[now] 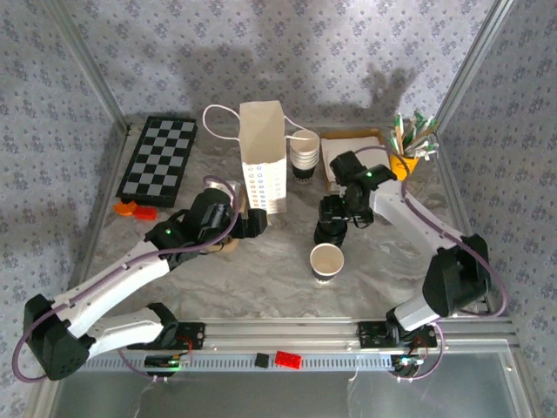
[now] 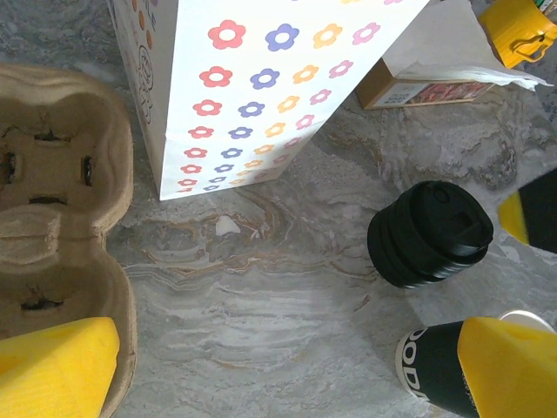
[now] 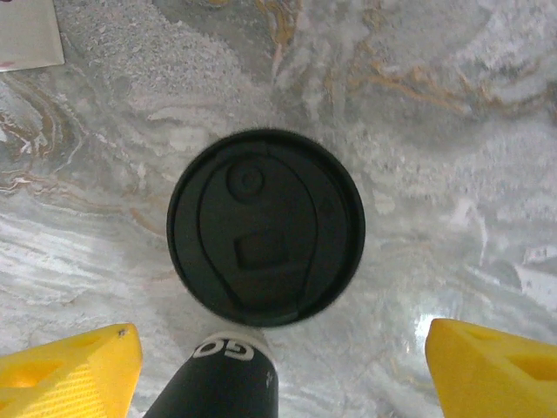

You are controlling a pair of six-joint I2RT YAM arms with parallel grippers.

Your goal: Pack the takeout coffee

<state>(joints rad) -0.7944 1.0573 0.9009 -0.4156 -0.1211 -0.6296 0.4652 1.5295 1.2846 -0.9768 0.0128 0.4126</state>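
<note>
Yellow fingers of the right gripper are spread wide and grip nothing. They hang over a stack of black lids near the middle of the table. Just on the near-edge side of that stack stands the paper cup, dark-sided and white-rimmed, upright with its mouth open, close to the lids but apart from them.

The left gripper is also fully spread and empty. In the left wrist view, one finger lies over a cardboard cup carrier and the other in front of the paper cup.

A white paper bag printed with flowers stands upright toward the middle of the far edge. To its right are a stack of lidless cups and a napkin box. A checkerboard lies at the far left corner.
</note>
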